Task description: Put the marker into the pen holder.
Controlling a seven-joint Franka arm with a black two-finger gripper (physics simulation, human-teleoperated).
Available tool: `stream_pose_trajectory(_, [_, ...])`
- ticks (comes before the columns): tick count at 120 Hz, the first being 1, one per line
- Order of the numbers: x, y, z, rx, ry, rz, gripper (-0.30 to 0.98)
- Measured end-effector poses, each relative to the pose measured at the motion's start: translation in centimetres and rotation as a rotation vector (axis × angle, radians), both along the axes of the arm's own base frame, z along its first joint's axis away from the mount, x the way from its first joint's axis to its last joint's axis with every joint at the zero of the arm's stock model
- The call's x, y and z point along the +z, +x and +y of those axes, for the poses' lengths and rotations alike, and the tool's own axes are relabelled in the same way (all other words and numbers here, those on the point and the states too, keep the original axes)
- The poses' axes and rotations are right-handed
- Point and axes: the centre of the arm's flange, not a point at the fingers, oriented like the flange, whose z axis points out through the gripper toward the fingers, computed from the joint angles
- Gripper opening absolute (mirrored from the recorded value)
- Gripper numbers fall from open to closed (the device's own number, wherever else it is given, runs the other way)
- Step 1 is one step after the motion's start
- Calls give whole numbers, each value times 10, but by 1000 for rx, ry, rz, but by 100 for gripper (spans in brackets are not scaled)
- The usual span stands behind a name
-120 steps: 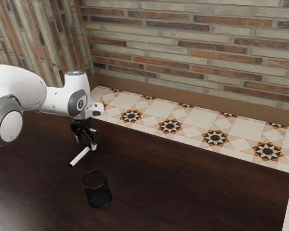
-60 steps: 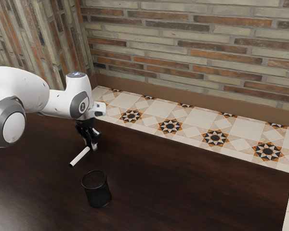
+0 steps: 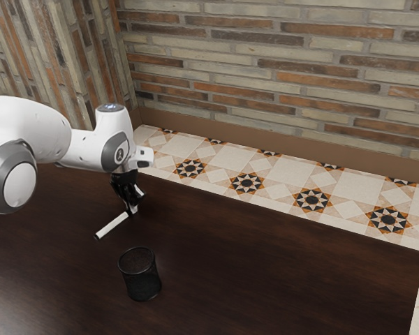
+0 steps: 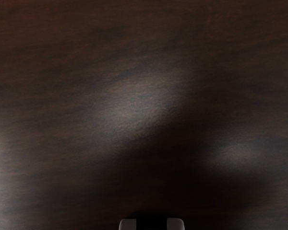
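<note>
The black gripper (image 3: 132, 210) is low over the dark table, shut on the marker's end that lies farther from the pen holder. The white marker (image 3: 112, 225) slants out from the fingers toward the exterior view's lower left, its dark tip free. Whether it touches the table, I cannot tell. The black mesh pen holder (image 3: 140, 273) stands upright in front of the gripper in the exterior view, apart from the marker. In the wrist view, the gripper (image 4: 151, 224) shows two grey fingertips at the lower edge, with a dark strip between them.
The dark wooden table (image 3: 265, 272) extends toward the exterior view's right. Beyond its far edge lie a patterned tile floor (image 3: 279, 185) and a brick wall (image 3: 286, 70).
The fingers have come together on the marker's end. The marker has swung slightly, its free tip shifting toward the exterior view's left and a little up. The pen holder has stayed put.
</note>
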Motion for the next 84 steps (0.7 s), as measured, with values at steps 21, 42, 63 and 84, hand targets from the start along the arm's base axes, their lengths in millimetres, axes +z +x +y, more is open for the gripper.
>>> stream_pose_trajectory(21, [2,1,-3,2,5,-5,-10])
stream_pose_trajectory(42, [40,4,-18,-12,2,-54,-10])
stream_pose_trajectory(63, [87,-11,-29,-20,-14,-94,-10])
stream_pose_trajectory(84, [122,-36,-35,-18,-37,-119,-10])
